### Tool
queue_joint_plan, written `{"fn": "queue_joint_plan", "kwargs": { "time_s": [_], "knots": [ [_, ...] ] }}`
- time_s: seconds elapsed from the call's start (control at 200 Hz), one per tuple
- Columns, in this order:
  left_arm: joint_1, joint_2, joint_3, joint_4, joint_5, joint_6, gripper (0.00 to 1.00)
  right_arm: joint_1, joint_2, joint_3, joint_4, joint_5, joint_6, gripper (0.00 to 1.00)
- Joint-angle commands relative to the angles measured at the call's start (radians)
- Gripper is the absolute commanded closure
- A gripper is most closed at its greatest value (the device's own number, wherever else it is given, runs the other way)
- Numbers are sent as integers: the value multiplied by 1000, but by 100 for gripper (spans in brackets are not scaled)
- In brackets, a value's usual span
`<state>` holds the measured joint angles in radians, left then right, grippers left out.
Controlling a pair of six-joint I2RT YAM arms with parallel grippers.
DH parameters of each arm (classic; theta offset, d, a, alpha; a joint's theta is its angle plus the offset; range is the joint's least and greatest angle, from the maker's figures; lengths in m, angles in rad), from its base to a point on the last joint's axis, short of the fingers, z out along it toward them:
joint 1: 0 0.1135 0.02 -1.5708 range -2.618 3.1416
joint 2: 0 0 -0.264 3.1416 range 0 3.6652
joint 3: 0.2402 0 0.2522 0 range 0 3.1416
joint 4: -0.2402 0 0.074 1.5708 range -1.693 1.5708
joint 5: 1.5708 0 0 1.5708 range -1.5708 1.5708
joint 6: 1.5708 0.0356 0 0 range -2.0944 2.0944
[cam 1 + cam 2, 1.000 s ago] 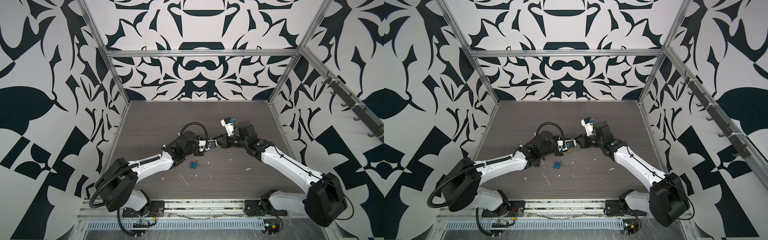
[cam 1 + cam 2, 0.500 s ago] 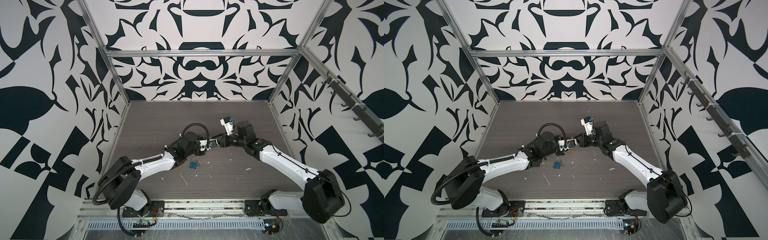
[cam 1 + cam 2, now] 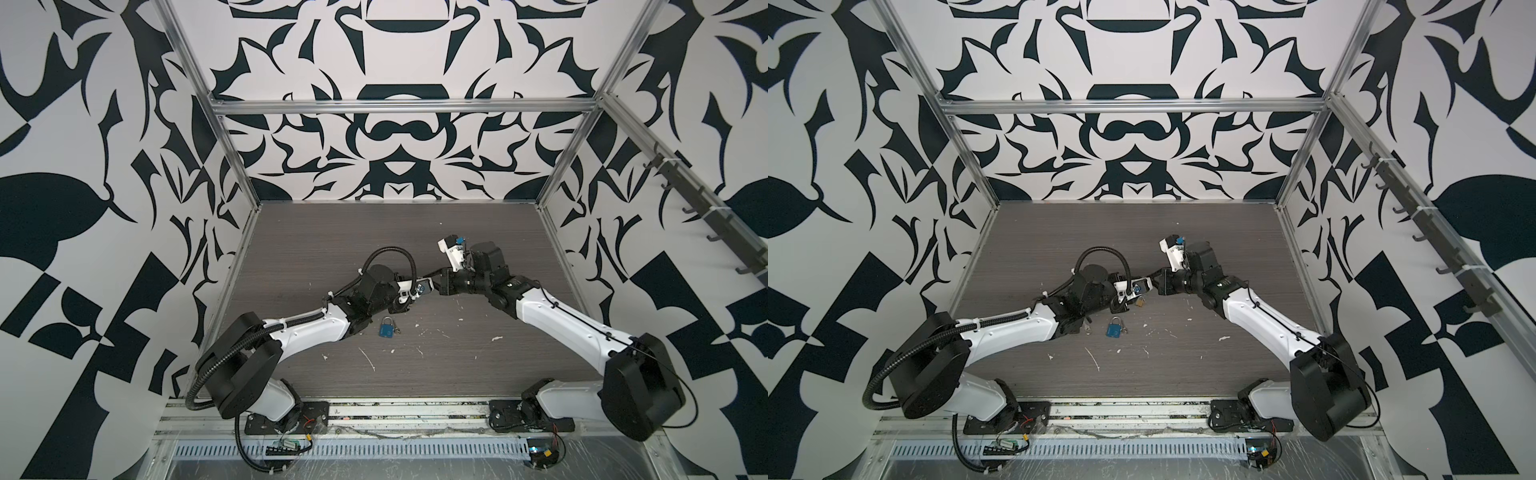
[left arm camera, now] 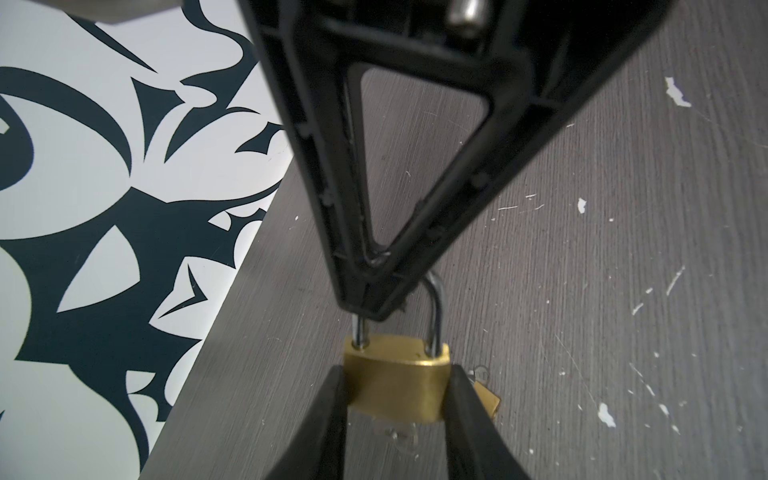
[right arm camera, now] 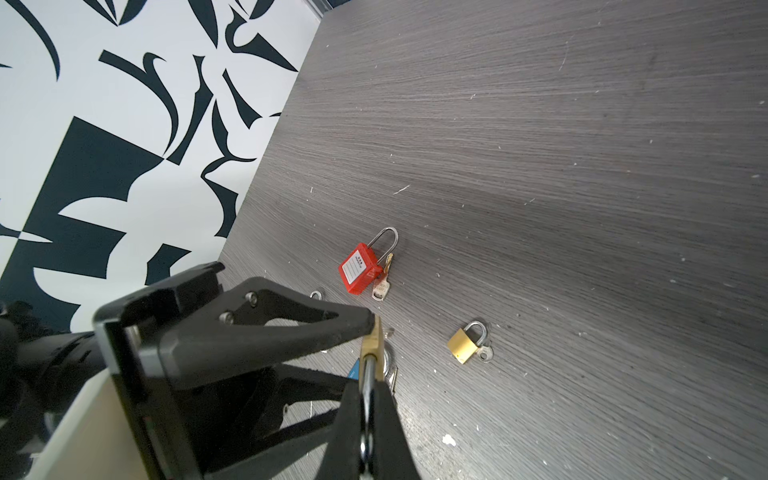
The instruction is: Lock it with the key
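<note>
Closest to both wrist cameras is the brass padlock point(image 4: 395, 359), held clear of the table point(image 4: 602, 270) by 2 grips at once. The left gripper point(image 4: 397, 399) is clamped on its body, 1 finger on each narrow side. The right gripper point(image 5: 368, 395) is pinched tight on the shackle point(image 4: 435, 307) near the top of its loop.

We judge this to be the closing step: body braced by one arm, shackle pressed or steadied by the other. Both shackle legs appear to enter the body, but we cannot tell whether it has latched. A faint shape hangs below the body, too blurred for us to call it the key.

The next move, as we read it, calls for the shackle seated fully, then a key turned in the keyhole while the left grip keeps the body from twisting.

Farther out on the table lie a second brass padlock point(image 5: 466, 343) with a small key point(image 5: 486, 354) touching it. Beyond those sit a red padlock point(image 5: 360, 270) and a silver-headed key point(image 5: 381, 286). A blue padlock point(image 3: 386, 329) lies just beside the left forearm.

Both arms reach low from the front rail and meet tip to tip over mid-table, wrists nearly level.
</note>
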<state>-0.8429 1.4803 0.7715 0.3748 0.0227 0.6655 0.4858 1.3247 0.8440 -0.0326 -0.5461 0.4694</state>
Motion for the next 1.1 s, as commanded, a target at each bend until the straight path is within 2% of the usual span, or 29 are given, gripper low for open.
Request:
{"fn": "queue_joint_plan", "kwargs": {
  "time_s": [0.0, 0.49, 1.095],
  "knots": [
    [-12, -81, 47, 315, 124, -72, 100, 31, 46, -29, -83, -82, 4, 100],
    [27, -77, 84, 410, 152, -183, 100, 38, 100, -72, -83, -111, 5, 100],
    [70, -72, 104, 466, 170, -220, 100, 127, 225, -95, -25, -116, 38, 100]
  ]
}}
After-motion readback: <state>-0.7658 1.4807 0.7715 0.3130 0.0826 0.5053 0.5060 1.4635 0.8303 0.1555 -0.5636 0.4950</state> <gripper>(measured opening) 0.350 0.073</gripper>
